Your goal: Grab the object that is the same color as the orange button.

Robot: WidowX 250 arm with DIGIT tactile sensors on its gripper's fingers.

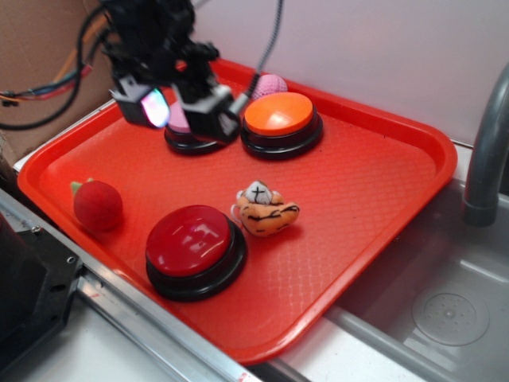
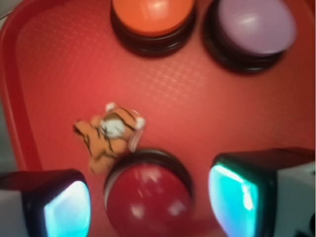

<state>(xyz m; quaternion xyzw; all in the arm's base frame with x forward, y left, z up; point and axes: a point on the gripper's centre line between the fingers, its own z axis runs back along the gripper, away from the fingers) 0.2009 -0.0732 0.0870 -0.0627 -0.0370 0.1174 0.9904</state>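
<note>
3 round push buttons sit on the red plastic tray (image 1: pixel 382 151); the small orange striped plush tiger (image 1: pixel 266 212) lies mid-tray, touching the red-topped button (image 1: pixel 195 248). Black robot gripper (image 1: pixel 181 109), fingers spread, hovers near the glossy orange-domed button (image 1: pixel 280 117).

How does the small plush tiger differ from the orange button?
The plush tiger is soft, black-striped with a white face; the orange button is a glossy plain dome on a black base. The tiger is smaller and lies beside the red button; the orange button stands farther back. Both are orange.

Striped orange plush tiger (image 1: pixel 265 211) touching red button, orange button (image 1: pixel 279 114) behind
</note>
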